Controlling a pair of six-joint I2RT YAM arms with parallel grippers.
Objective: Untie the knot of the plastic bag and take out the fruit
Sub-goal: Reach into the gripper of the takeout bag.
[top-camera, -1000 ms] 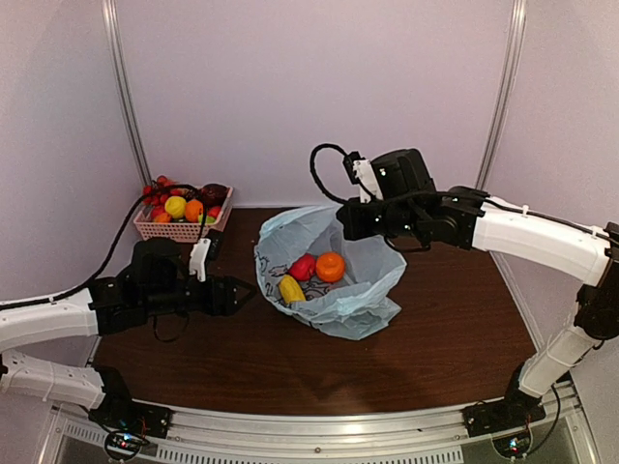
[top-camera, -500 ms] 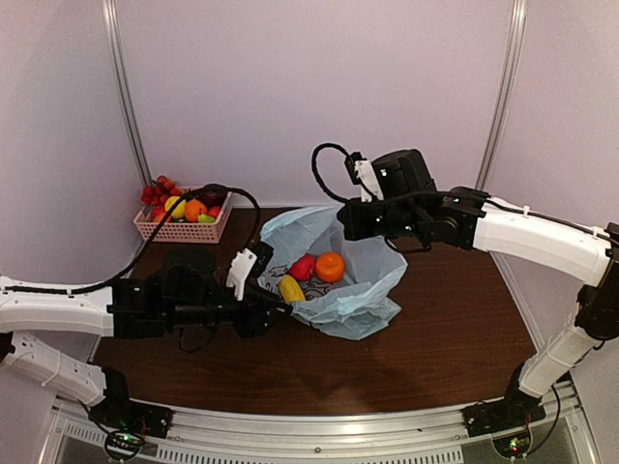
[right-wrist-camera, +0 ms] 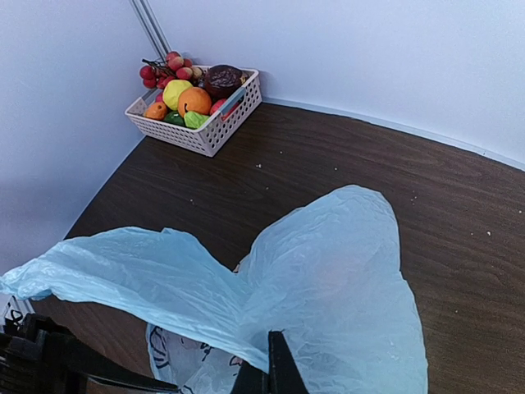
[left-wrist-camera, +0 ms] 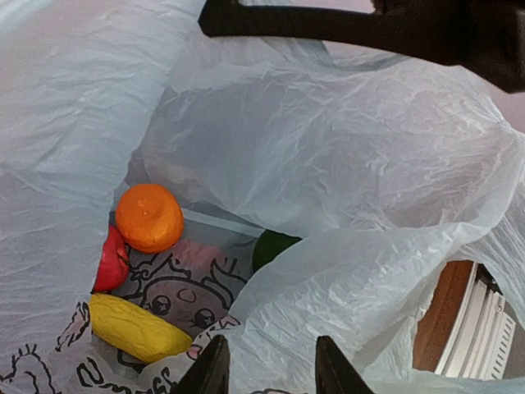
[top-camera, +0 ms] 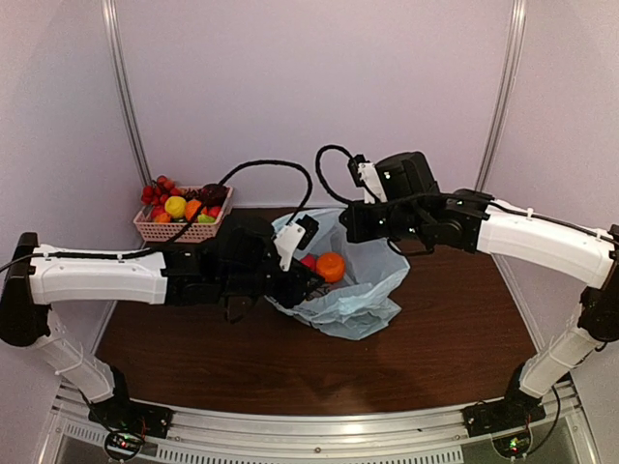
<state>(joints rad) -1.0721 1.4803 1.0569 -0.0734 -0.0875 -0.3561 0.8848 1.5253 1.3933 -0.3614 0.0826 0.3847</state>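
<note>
The light blue plastic bag point(top-camera: 360, 290) lies open mid-table, and no knot shows. My right gripper point(top-camera: 346, 224) is shut on the bag's far rim and holds it up; the wrist view shows its fingers point(right-wrist-camera: 267, 373) pinched together on the plastic point(right-wrist-camera: 328, 287). My left gripper point(top-camera: 308, 282) is open at the bag's near mouth, its fingers point(left-wrist-camera: 215, 371) over the bag's folded front plastic point(left-wrist-camera: 353, 164). Inside lie an orange round fruit point(left-wrist-camera: 148, 217), a red piece point(left-wrist-camera: 111, 261), a yellow ridged piece point(left-wrist-camera: 135, 327) and a green piece point(left-wrist-camera: 273, 245), none of them held. The orange fruit point(top-camera: 330, 266) shows from above.
A pink lattice basket point(top-camera: 182, 224) of other fruit stands at the back left corner, also in the right wrist view point(right-wrist-camera: 197, 103). White walls close off the table at the back and sides. The left arm's cable point(top-camera: 261, 166) arcs above the basket and bag.
My left arm has swung right from beside the basket to the bag's mouth and now covers the yellow piece in the top view. The right arm has held still with the rim.
</note>
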